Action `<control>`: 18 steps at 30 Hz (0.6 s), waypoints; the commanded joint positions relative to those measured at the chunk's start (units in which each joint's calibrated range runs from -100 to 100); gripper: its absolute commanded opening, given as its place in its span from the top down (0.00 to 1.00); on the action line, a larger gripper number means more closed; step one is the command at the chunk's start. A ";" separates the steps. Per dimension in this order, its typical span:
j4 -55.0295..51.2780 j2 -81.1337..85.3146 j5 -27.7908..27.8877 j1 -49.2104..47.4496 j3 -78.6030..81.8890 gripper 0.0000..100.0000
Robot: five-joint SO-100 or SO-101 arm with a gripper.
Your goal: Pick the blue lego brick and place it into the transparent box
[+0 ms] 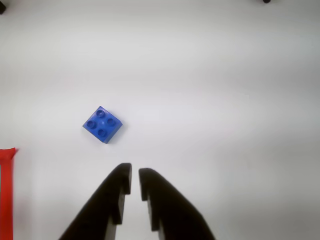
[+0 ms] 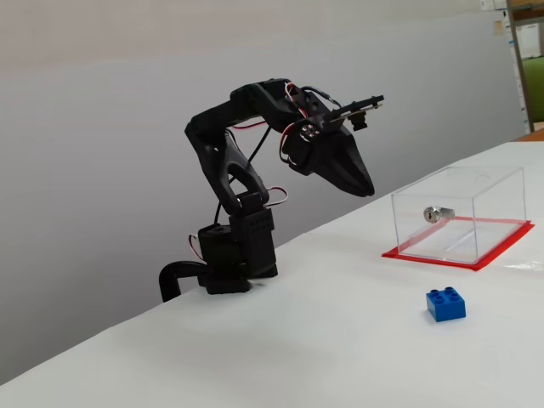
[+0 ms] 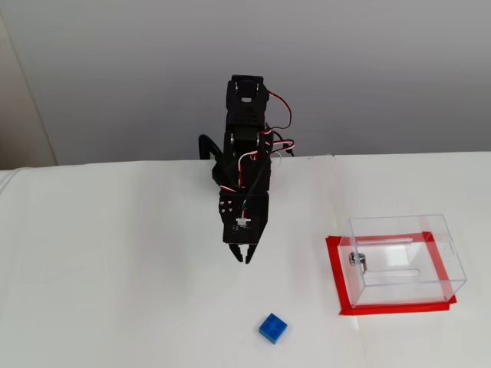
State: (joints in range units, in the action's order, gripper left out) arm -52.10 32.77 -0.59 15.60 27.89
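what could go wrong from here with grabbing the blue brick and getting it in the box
1. The gripper hangs above the table with its jaws nearly shut; unless it opens wider, it may knock the blue lego brick instead of straddling it.
2. The brick sits rotated and off to the left in the wrist view, so a straight descent could miss.
3. The transparent box has tall walls; a low carry could hit one.

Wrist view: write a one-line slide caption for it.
Nearly closed gripper hovers above the white table, blue lego brick ahead to its left, untouched.
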 commanded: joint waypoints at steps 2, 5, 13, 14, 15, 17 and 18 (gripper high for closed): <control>-0.03 -0.40 0.01 5.81 -2.48 0.90; 1.45 -0.40 0.59 8.25 -0.40 0.87; 16.76 -0.65 9.15 6.92 13.25 0.86; 18.42 -1.08 10.35 6.40 14.60 0.86; 19.46 -1.76 11.29 6.18 15.51 0.86; 19.90 -3.54 12.49 5.73 16.05 0.86; 20.07 -4.81 12.54 5.73 16.05 0.86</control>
State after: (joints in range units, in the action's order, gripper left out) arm -34.10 29.64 10.70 21.47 43.78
